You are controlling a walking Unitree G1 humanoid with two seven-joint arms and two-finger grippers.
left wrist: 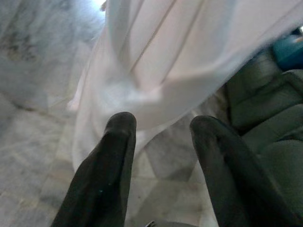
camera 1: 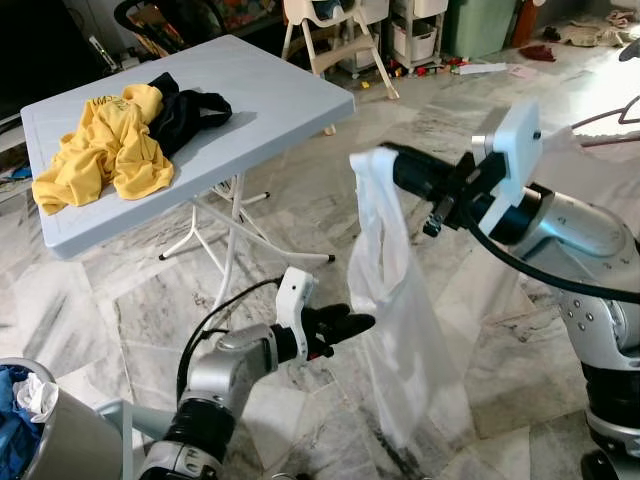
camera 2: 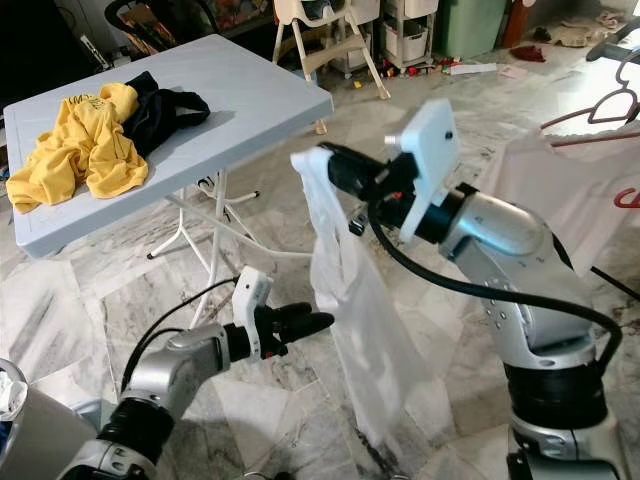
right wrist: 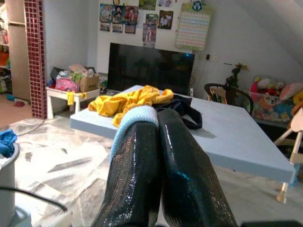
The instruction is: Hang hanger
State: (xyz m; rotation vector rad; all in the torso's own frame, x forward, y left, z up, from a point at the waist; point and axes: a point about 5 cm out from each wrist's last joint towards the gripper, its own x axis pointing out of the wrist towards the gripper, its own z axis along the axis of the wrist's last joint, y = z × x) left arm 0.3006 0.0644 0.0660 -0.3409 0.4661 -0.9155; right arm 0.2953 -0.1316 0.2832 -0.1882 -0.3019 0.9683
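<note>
Marble floor (camera 1: pixel 120 310) is spread under a folding table (camera 1: pixel 270 100), on which yellow and black clothes (camera 1: pixel 120 135) are piled. Nearer, the left gripper (camera 1: pixel 365 322) is held open just beside a white garment (camera 1: pixel 395 330), which is pinched at its top by the closed right gripper (camera 1: pixel 385 155). Hangers (camera 2: pixel 600 105) are seen far right; next, carrying there is probably called for.

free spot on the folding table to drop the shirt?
The pale blue folding table is bare from the black garment across to its right edge. The left end is crowded by the yellow shirt and black garment.
</note>
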